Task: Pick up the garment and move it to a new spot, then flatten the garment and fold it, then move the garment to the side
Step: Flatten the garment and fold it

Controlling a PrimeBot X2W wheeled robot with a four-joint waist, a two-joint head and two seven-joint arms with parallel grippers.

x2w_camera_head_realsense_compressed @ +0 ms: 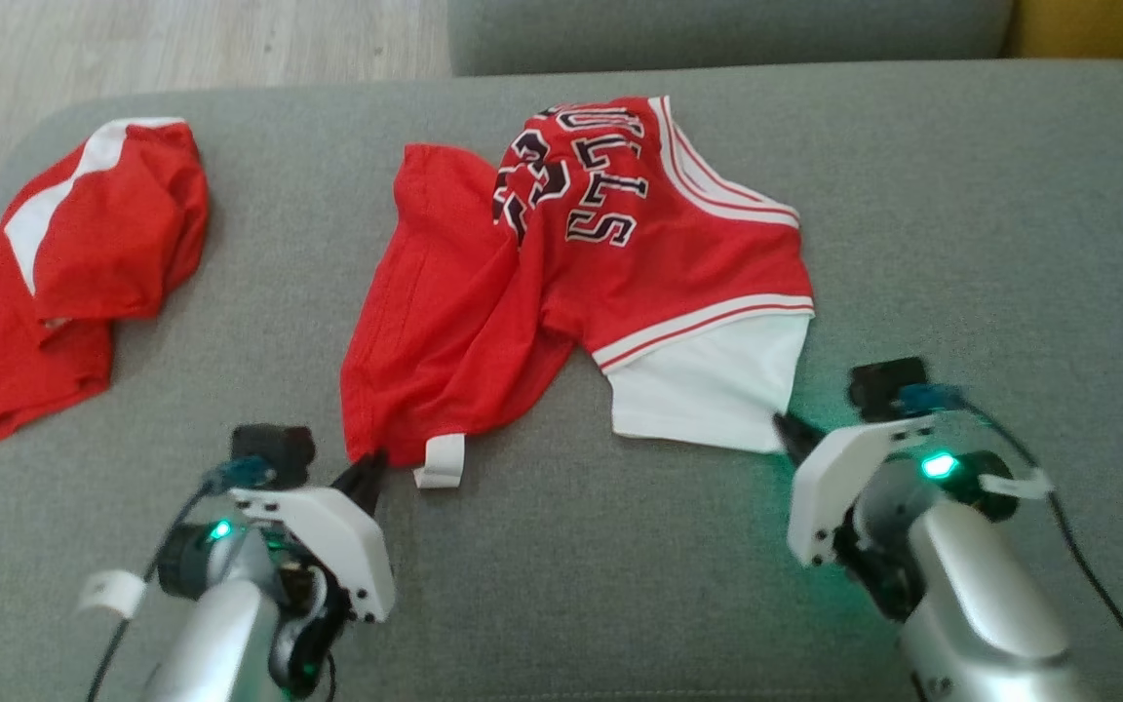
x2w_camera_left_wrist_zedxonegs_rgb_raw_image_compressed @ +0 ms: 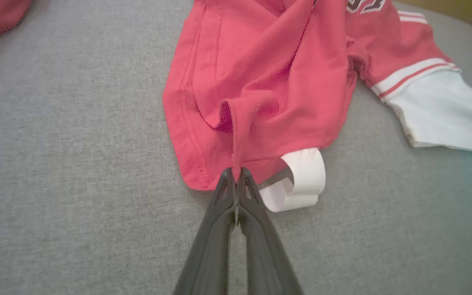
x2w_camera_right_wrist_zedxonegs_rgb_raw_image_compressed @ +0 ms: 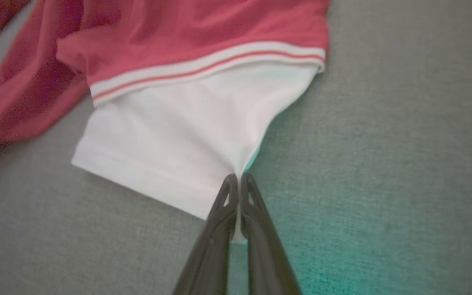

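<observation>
The garment (x2w_camera_head_realsense_compressed: 561,283), a red jersey with a white sleeve, striped trim and black lettering, lies crumpled in the middle of the grey sofa seat. My left gripper (x2w_camera_head_realsense_compressed: 371,466) is shut on the jersey's near red hem (x2w_camera_left_wrist_zedxonegs_rgb_raw_image_compressed: 236,162), pinching a ridge of cloth beside a curled white label (x2w_camera_left_wrist_zedxonegs_rgb_raw_image_compressed: 301,180). At the right, my right gripper (x2w_camera_head_realsense_compressed: 784,425) is shut on the near corner of the white sleeve (x2w_camera_right_wrist_zedxonegs_rgb_raw_image_compressed: 187,139), whose cloth bunches toward its tips (x2w_camera_right_wrist_zedxonegs_rgb_raw_image_compressed: 238,177).
A second red garment with a white stripe (x2w_camera_head_realsense_compressed: 64,273) lies bunched at the seat's left end. The grey sofa cushion (x2w_camera_head_realsense_compressed: 990,253) stretches bare to the right. A backrest (x2w_camera_head_realsense_compressed: 727,29) runs along the far side, with wooden floor (x2w_camera_head_realsense_compressed: 181,44) beyond the left corner.
</observation>
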